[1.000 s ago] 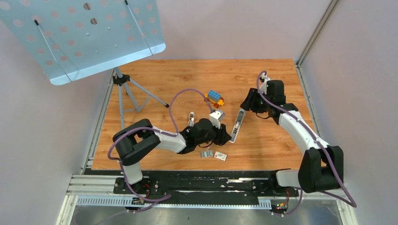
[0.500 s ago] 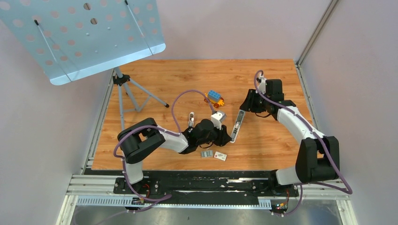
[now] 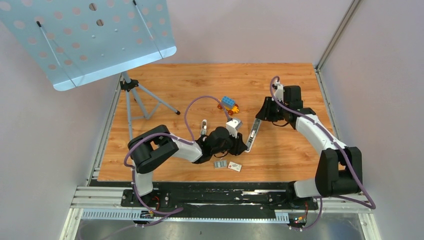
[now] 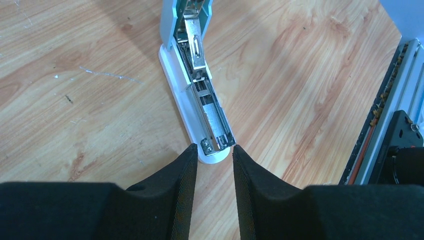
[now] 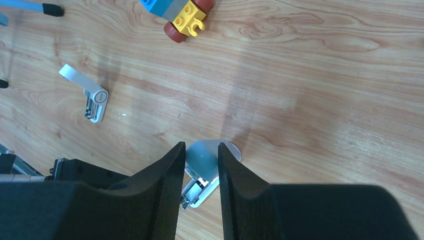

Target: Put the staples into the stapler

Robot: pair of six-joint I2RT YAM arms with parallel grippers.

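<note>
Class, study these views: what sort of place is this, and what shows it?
Probably a robotics lab cell: two robot arms bolted to a rail, a walled wooden tabletop, props like a stapler and toy brick car.

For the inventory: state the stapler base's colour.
White stapler base; left wrist view shows it best.

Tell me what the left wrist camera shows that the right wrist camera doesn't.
Only left wrist: the stapler with its metal channel laid open lengthwise, the left hand with a finger either side of its near tip, and the table-edge rail. Only right wrist: the toy brick car, a small white-and-metal tool, and the right hand over the stapler's rounded lid end. Both: the stapler and the wooden table. Whether either hand grips, I cannot tell.
</note>
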